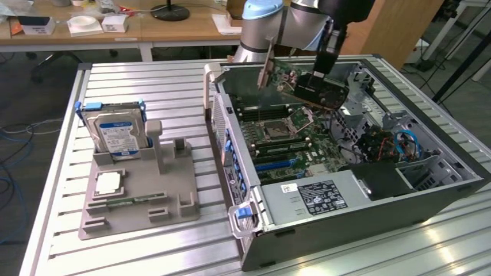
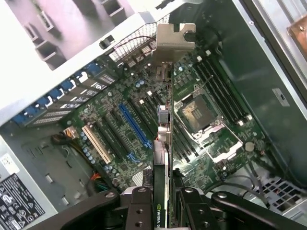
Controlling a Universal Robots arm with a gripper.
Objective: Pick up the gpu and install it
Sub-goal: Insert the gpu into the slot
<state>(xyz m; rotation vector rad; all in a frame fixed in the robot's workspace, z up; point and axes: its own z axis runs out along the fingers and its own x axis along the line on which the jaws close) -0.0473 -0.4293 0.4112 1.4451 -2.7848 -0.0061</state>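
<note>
Above the open black tower case [image 1: 429, 172], in the exterior view, the gripper [image 1: 310, 87] holds the gpu [image 1: 286, 75], a thin brownish-green card with a silver bracket, tilted over the green motherboard [image 1: 295, 144]. From the wrist view, the jaws pinch the card edge-on, off the line of the long blue slot [image 2: 135, 125]. Lowered askew, I judge the bracket could snag the case's rear wall, or the card's edge could miss the slot.

Only readable text: white "NVIDIA" on the edge of the thin dark gpu card [image 2: 163, 143] in my gripper [image 2: 164, 195]. Black label [image 1: 316, 196] on silver power-supply box [image 1: 282, 208] and blue-white label [image 1: 117, 138] on silver hard drive [image 1: 114, 117]: print illegible.
</note>
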